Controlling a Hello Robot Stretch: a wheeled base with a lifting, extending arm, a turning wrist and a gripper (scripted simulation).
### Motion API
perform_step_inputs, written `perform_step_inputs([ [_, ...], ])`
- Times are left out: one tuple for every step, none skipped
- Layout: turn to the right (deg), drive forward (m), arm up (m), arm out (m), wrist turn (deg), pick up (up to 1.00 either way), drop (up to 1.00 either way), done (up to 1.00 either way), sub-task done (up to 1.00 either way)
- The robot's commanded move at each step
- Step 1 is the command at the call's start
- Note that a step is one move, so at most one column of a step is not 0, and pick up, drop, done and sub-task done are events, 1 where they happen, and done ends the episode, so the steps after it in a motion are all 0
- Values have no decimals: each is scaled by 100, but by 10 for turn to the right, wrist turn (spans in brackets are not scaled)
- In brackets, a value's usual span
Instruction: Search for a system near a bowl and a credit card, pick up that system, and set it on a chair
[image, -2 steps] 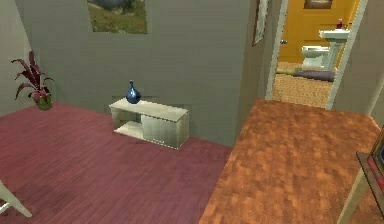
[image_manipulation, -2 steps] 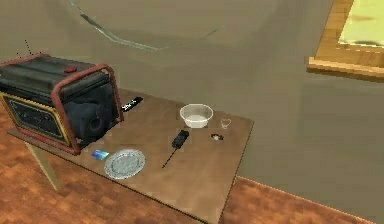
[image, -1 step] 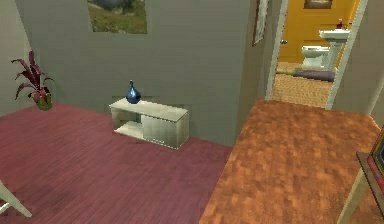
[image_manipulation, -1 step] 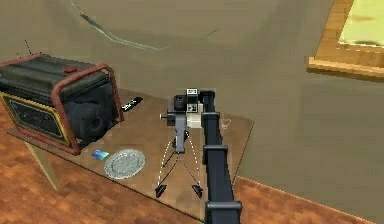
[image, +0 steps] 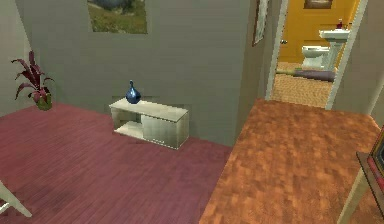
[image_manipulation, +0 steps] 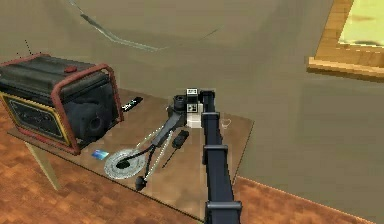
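A bulky dark box in a red tube frame, the system (image_manipulation: 55, 100), stands on the left end of a small wooden table (image_manipulation: 215, 150). Just right of it lie a pale shallow bowl (image_manipulation: 122, 165) and a small blue card (image_manipulation: 98, 154). The dark arm (image_manipulation: 220, 185) rises from the bottom edge to its two white squares (image_manipulation: 192, 100). From there the gripper (image_manipulation: 150, 165) slants down-left over the tabletop, its thin fingers (image_manipulation: 158, 140) ending by the bowl. Since the bowl lies at its far end, I cannot tell whether it holds anything.
A small dark flat object (image_manipulation: 180, 140) and another (image_manipulation: 130, 103) lie on the table. A wood-framed window (image_manipulation: 350, 45) is up right. Ahead stand a low white shelf (image: 150, 122) with a blue vase (image: 132, 93), a potted plant (image: 35, 82), and a bathroom doorway (image: 315, 55).
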Motion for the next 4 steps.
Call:
perform_step_inputs([
  [0, 0, 0, 0, 450, 0, 0, 0, 0],
  [0, 0, 0, 0, 450, 0, 0, 0, 0],
  [0, 0, 0, 0, 90, 0, 0, 0, 0],
  [0, 0, -30, 0, 0, 0, 0, 0, 0],
])
